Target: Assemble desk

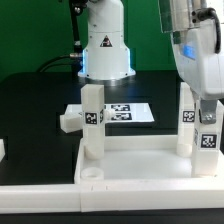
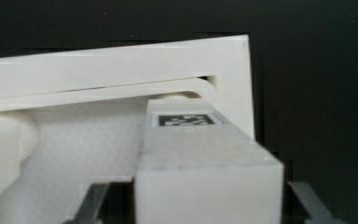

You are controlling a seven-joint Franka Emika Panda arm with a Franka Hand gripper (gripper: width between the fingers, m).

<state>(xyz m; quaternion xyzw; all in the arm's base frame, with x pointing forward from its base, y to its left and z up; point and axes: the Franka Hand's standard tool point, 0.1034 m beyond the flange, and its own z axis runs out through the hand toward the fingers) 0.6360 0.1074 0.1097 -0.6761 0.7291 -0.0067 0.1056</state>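
Observation:
The white desk tabletop lies at the front with its rim up. One white leg stands in its corner on the exterior view's left, and a second leg stands on the right. Just in front of that one, a third tagged leg stands upright at the tabletop's right edge, with my gripper shut on its upper part from above. In the wrist view this held leg fills the foreground between my dark fingers, and the tabletop's rim lies beyond it.
A loose white leg lies on the black table behind the tabletop, at the exterior view's left. The marker board lies flat in the middle. The robot's base stands at the back. A round empty socket shows in the tabletop's front left corner.

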